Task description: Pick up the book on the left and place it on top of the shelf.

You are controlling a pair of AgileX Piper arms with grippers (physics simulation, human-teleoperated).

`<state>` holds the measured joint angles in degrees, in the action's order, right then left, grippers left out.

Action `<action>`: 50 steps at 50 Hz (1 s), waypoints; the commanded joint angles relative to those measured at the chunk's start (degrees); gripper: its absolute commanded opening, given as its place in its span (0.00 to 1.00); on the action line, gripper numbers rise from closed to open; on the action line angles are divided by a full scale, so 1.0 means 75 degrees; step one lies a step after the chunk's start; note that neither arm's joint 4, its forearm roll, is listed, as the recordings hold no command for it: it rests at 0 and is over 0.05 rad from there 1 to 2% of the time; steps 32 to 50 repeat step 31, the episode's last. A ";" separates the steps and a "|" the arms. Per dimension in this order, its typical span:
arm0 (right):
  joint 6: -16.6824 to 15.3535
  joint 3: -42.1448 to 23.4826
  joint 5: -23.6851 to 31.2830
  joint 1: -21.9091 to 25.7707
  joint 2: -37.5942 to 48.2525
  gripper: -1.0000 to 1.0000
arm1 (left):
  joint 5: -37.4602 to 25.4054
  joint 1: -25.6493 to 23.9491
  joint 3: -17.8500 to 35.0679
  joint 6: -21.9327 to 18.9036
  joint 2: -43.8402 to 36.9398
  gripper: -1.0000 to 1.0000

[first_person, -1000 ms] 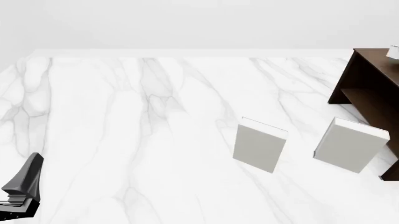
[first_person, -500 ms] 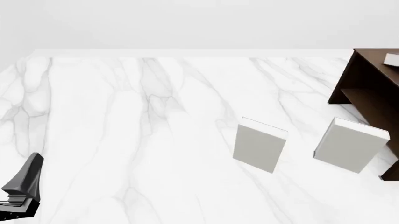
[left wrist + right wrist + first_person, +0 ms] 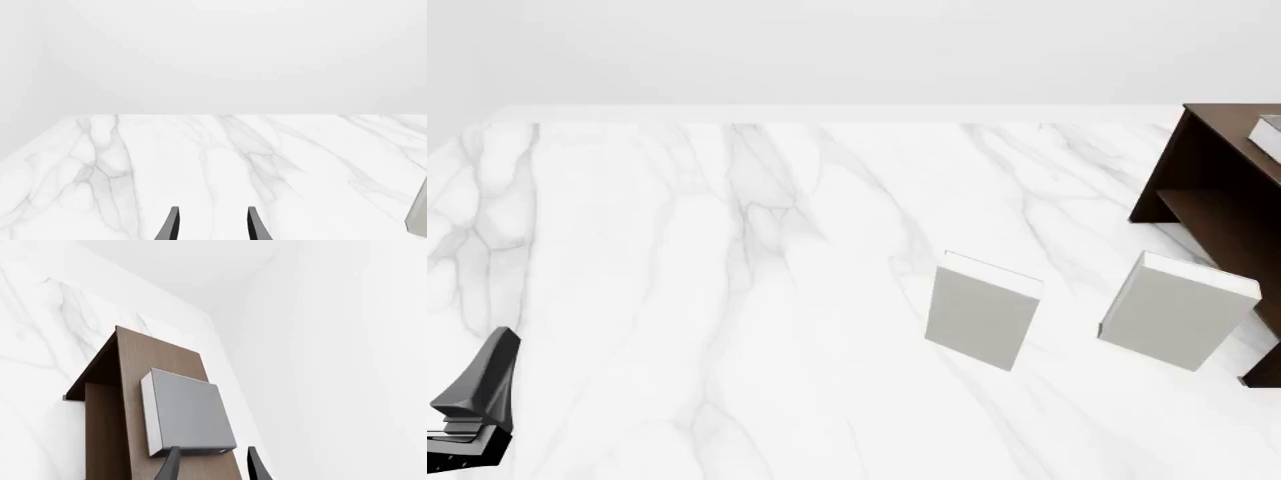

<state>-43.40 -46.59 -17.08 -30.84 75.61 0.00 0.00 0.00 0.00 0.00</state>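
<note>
Two pale books (image 3: 982, 310) (image 3: 1178, 311) stand on the marble table (image 3: 694, 280), the right one just beside the shelf (image 3: 1214, 190). The book (image 3: 187, 412) lies flat on top of the shelf, mostly cut off in the front view. The right gripper (image 3: 212, 465) is open, holding nothing, just in front of it. The left gripper (image 3: 212, 225) is open and empty, low at the table's left side.

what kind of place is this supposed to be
Likely a simulated tabletop test scene, not a real room: a white marble-patterned table against blank pale walls, two pale grey books standing near a dark brown shelf, and a grey book lying flat on the shelf top.
</note>
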 commanded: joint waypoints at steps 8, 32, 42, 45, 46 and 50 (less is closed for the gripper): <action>0.0596 0.0268 0.0366 0.0434 -0.1212 1.00 | 0.0000 0.0000 0.0000 0.0000 0.0000 1.00; 0.1437 0.1031 0.0760 0.0718 -0.2979 1.00 | 0.0000 0.0000 0.0000 0.0000 0.0000 1.00; 0.1437 0.1031 0.0760 0.0718 -0.2979 1.00 | 0.0000 0.0000 0.0000 0.0000 0.0000 1.00; 0.1437 0.1031 0.0760 0.0718 -0.2979 1.00 | 0.0000 0.0000 0.0000 0.0000 0.0000 1.00; 0.1437 0.1031 0.0760 0.0718 -0.2979 1.00 | 0.0000 0.0000 0.0000 0.0000 0.0000 1.00; 0.1437 0.1031 0.0760 0.0718 -0.2979 1.00 | 0.0000 0.0000 0.0000 0.0000 0.0000 1.00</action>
